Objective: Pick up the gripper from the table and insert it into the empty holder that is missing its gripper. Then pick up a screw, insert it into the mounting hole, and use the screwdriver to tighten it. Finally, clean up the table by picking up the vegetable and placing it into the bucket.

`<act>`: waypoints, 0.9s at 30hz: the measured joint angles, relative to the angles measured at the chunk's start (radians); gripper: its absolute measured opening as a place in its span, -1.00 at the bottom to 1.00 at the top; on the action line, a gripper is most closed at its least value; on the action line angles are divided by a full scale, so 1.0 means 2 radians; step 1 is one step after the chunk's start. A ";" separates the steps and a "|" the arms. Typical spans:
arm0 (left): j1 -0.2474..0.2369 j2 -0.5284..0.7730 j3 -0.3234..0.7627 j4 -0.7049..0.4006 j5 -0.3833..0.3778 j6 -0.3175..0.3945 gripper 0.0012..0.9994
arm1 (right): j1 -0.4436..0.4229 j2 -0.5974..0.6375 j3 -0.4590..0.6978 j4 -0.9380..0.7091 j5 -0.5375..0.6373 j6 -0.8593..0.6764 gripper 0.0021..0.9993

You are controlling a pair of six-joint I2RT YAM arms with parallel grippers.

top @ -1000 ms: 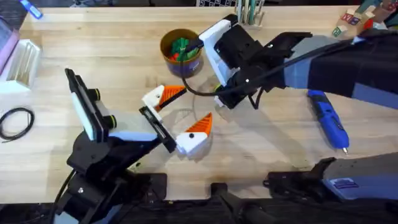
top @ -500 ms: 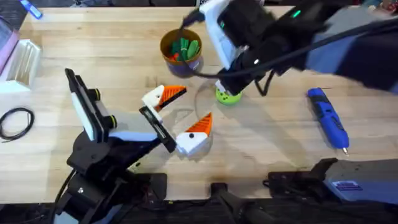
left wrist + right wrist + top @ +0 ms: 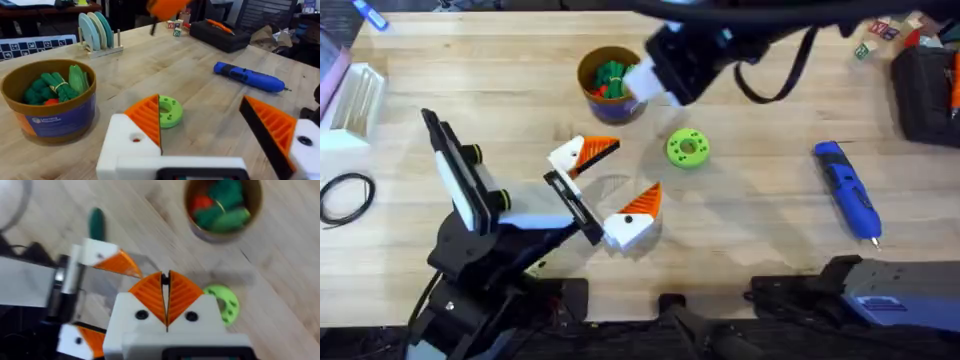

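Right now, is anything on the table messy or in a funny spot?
Nothing looks spilled or broken. One dark green vegetable lies loose on the table beside the left gripper, while other green pieces sit in the bucket.

Table layout seen from overhead

The bucket (image 3: 611, 84) stands at upper centre on the table (image 3: 760, 230) with toy vegetables (image 3: 609, 76) inside it; the right gripper (image 3: 660, 78) hangs just right of it, at the frame's top. The disc (image 3: 688, 148) lies below and right of the bucket. The left gripper (image 3: 610, 185) sits at centre left, left of the disc. The screwdriver (image 3: 847, 189) lies at far right, well apart from the disc. A cable loop (image 3: 344, 195) lies at the left edge.
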 joint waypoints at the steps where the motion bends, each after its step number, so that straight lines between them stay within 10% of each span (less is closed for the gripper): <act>1: 0.000 0.000 0.000 0.000 0.000 0.000 0.91 | 0.009 0.000 0.003 0.008 -0.007 0.000 -0.99; 27: 0.000 0.000 0.000 0.000 0.000 0.000 0.91 | 0.110 0.072 0.004 0.041 -0.031 -0.001 -0.99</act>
